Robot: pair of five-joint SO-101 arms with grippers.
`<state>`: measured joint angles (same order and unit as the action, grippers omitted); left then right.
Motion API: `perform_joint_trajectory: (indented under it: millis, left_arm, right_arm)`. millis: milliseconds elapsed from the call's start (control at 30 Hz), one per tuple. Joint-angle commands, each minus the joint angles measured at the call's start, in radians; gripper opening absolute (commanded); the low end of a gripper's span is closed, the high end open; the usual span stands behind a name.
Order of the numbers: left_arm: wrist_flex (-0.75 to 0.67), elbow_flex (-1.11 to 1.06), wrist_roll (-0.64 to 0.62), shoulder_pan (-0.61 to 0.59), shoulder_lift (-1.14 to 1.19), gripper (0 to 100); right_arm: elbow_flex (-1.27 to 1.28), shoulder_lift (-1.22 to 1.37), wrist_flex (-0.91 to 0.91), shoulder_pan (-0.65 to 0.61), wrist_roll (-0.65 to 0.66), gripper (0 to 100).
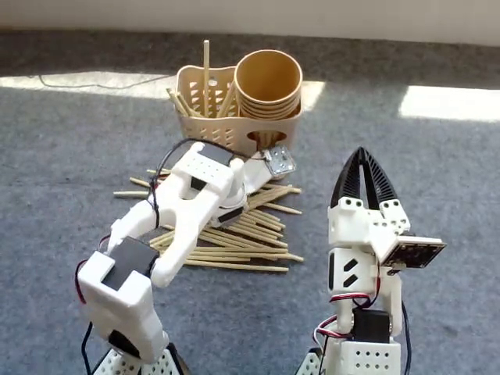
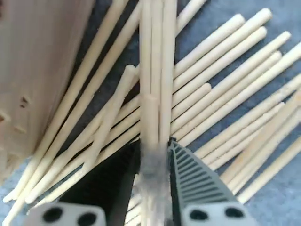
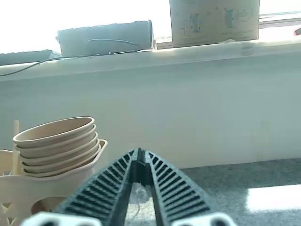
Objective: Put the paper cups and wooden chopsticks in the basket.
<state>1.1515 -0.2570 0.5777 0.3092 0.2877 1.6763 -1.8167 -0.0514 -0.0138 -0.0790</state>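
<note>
Seeing the left gripper [image 2: 155,147] down in the loose chopsticks [image 1: 234,246] at centre of the high view, jaws narrowed on a few of them. The right gripper [image 1: 361,160] sits right of centre, pinched closed on nothing. I read the paper cups [image 1: 268,82] as stacked in the basket [image 1: 205,129] at upper centre, with some sticks standing beside them. Grey carpet [image 1: 437,172] lies underneath.

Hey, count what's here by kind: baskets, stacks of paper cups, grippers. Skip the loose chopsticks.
Basket: 1
Stack of paper cups: 1
Grippers: 2 (left gripper closed on wooden chopsticks, right gripper shut)
Total: 4
</note>
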Motion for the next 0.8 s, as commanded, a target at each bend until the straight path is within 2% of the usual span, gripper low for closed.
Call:
perform_joint_trajectory:
  millis: [0, 433, 767]
  left_arm:
    - [-0.002, 0.01, 0.006, 0.007, 0.002, 4]
    - [0.135, 0.002, 0.005, 0.008, -0.142, 1]
    - [0.146, -0.13, 0.005, 0.01, -0.348, 1]
  right_arm:
    - [0.105, -0.016, -0.004, 0.01, 0.014, 0.6]
    - [0.105, -0.018, -0.004, 0.01, 0.014, 0.6]
    - [0.105, -0.018, -0.004, 0.01, 0.014, 0.6]
